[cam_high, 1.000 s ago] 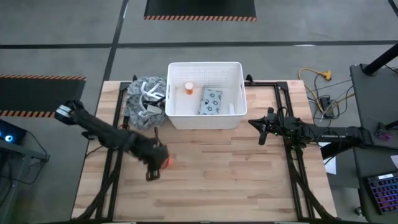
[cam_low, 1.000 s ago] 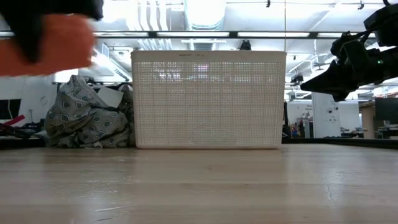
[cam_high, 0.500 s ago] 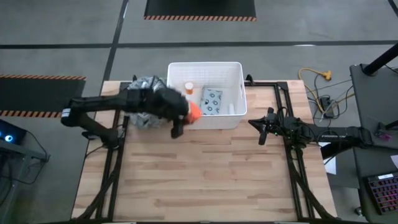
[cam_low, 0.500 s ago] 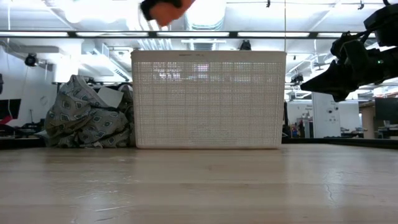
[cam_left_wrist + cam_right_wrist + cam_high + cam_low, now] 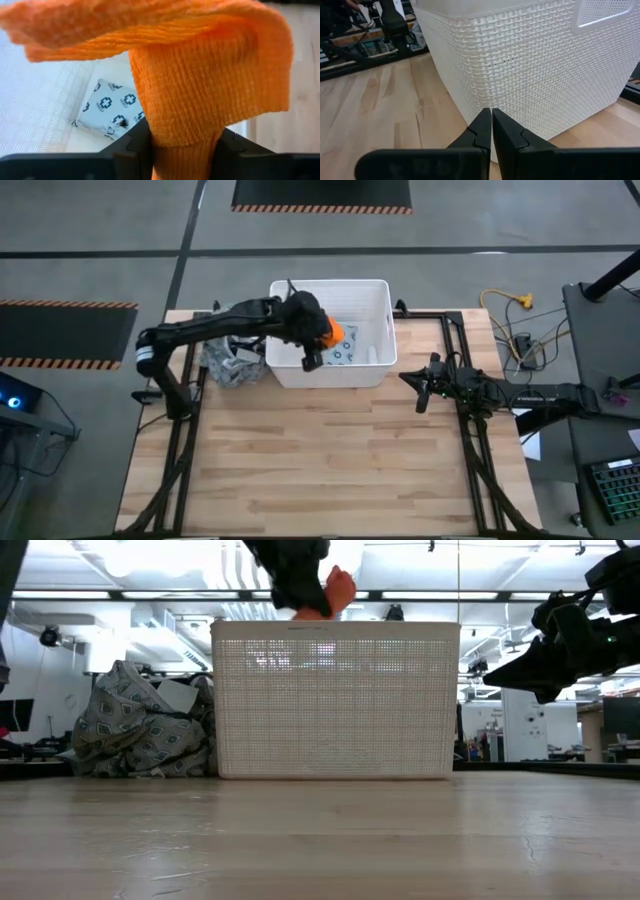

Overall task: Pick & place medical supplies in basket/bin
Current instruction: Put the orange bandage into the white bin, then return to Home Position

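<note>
My left gripper (image 5: 318, 340) (image 5: 182, 150) hangs over the white ribbed tub (image 5: 330, 283) (image 5: 335, 700), above its rim, shut on the orange knit piece (image 5: 334, 333) (image 5: 338, 590). Inside the tub lies the pale packet with printed marks (image 5: 111, 106) (image 5: 345, 352), flat on the floor. The arm covers the spot where the vial stood. My right gripper (image 5: 418, 394) (image 5: 491, 114) waits shut, beside the tub's right near corner, off the table top. My left gripper pinches the orange piece by its narrow lower end (image 5: 182, 135) between its two fingers (image 5: 134, 146). The rest of the piece spreads out wide beyond the fingertips. The piece is lifted clear, over the tub's inside.
A grey and white heap of cloth and cords (image 5: 228, 358) (image 5: 140, 725) lies against the tub's left wall. The tub's wall (image 5: 520, 60) stands close in front of the right gripper. Bare wood (image 5: 330, 460) stretches across the near half of the table.
My left gripper has carried the orange piece from the near left part of the table up and toward the far edge. It passed the tub's near left corner and now holds the piece over the tub. It has stayed shut on it.
</note>
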Controlling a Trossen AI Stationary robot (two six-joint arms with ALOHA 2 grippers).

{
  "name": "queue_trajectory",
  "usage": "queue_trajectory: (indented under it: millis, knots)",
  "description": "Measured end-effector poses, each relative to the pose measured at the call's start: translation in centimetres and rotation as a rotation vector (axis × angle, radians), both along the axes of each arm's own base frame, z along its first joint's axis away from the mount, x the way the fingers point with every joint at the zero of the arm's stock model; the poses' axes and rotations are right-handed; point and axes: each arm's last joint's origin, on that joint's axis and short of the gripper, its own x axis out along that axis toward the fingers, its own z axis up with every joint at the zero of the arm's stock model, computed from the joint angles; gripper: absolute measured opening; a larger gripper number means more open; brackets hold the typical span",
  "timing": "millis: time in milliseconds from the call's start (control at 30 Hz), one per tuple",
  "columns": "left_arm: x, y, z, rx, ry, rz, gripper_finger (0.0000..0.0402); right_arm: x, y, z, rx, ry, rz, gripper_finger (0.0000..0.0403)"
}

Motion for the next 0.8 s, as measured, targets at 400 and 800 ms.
queue_trajectory:
  millis: [400, 800]
  knots:
    - [0.2, 1.5, 1.4, 0.047, -0.040, 0.002, 0.0269, 0.0, 0.0, 0.0, 0.000, 0.000, 0.000, 0.0008]
    - [-2.0, 0.7, 6.1, 0.087, -0.275, -0.033, 0.0233, 0.2, 0.5, 3.0, -0.154, -0.274, 0.173, 0.0008]
